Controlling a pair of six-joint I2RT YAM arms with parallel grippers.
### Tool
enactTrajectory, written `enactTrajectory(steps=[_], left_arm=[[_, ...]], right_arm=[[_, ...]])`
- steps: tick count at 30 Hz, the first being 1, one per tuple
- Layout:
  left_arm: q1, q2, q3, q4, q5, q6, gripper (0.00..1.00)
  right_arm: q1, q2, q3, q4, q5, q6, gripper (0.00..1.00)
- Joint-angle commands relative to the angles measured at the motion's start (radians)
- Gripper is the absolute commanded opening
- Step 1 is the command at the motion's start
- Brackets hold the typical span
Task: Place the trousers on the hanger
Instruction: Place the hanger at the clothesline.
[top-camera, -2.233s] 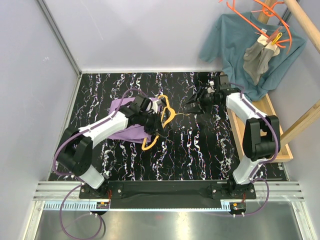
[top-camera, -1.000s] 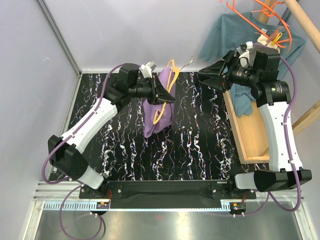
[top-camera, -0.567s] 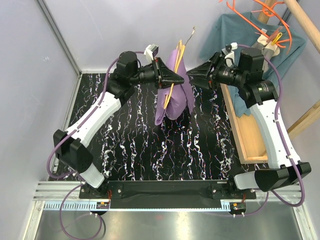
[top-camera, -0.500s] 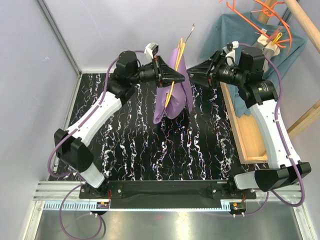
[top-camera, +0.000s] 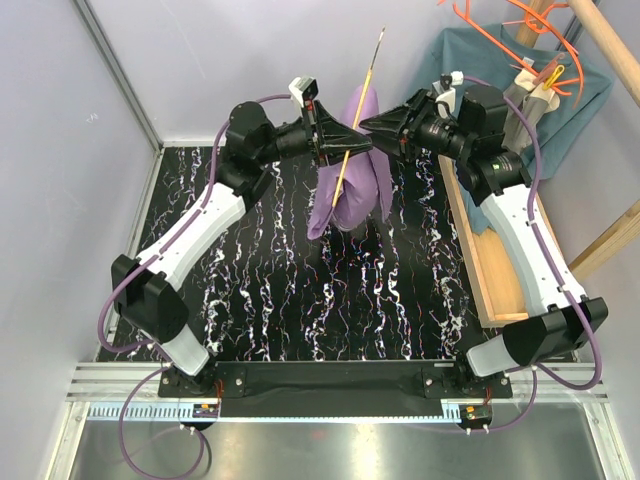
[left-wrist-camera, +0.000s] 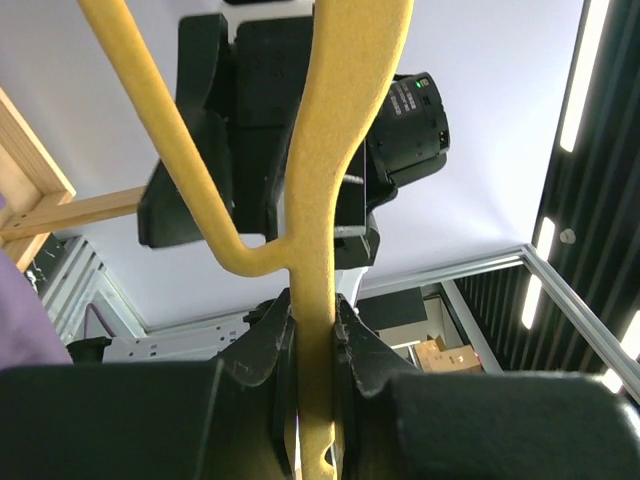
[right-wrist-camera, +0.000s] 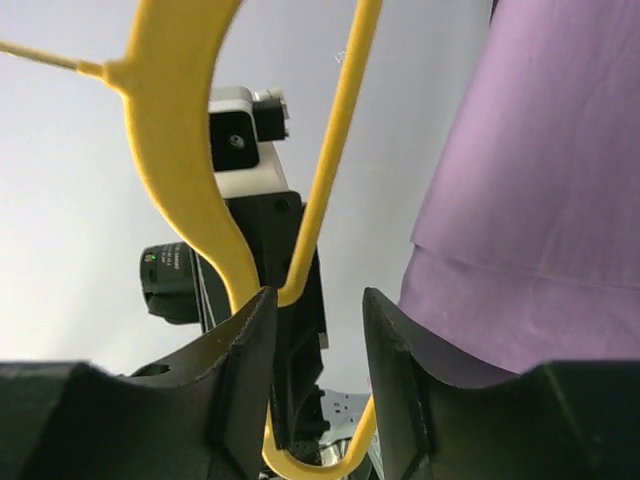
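Markings: the only ones seen were small white lettering and a small green dot on the black round housing of the opposite arm in the wrist views, too small to read.

Left fingers (left-wrist-camera: 258, 352) were clamped on a flat yellow bar of the hanger (left-wrist-camera: 338, 150), one to each side with no gap. The bar ran up out of the left wrist view, and a thinner branch forked off to the left and was also cut by the frame.

Right fingers (right-wrist-camera: 243, 372) stood apart. A thin yellow rod of the hanger passed through the gap close to the left-hand finger. Whether it touched that finger could not be told.

From the top camera the hanger showed edge-on as one slanted yellow line with its hook end pointing up toward the back wall. Its triangular outline could not be made out there.

The trousers (top-camera: 350, 180) hung as a bunched lilac bundle at the hanger, between the two raised arms and above the far part of the bench (top-camera: 300, 300). The waistband and the separate legs were not distinguishable. How the cloth sat over the bar was hidden by the folds and the left fingers. Whether the lowest fold reached the bench could not be told.

The right wrist view caught only a lilac panel with one horizontal crease, cut off at the right edge.

The teal shirt (top-camera: 455, 70), grey garment (top-camera: 520, 105) and orange hangers (top-camera: 520, 22) hung at the far right, partly behind the right arm.
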Motion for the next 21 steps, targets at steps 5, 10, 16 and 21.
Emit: enactTrajectory(steps=[5, 10, 16, 21], left_arm=[[-0.026, -0.062, -0.016, 0.215, 0.023, -0.006, 0.0], [-0.027, -0.062, -0.013, 0.234, 0.025, -0.029, 0.0], [-0.032, -0.065, -0.018, 0.261, 0.028, -0.053, 0.0], [-0.044, -0.073, -0.022, 0.272, 0.025, -0.065, 0.0]], right_arm=[[0.008, -0.009, 0.086, 0.119, 0.039, 0.02, 0.45], [0.008, -0.018, 0.098, 0.101, 0.045, -0.018, 0.5], [0.014, 0.005, 0.106, 0.102, 0.036, -0.018, 0.51], [0.025, 0.005, 0.092, 0.116, 0.035, -0.026, 0.52]])
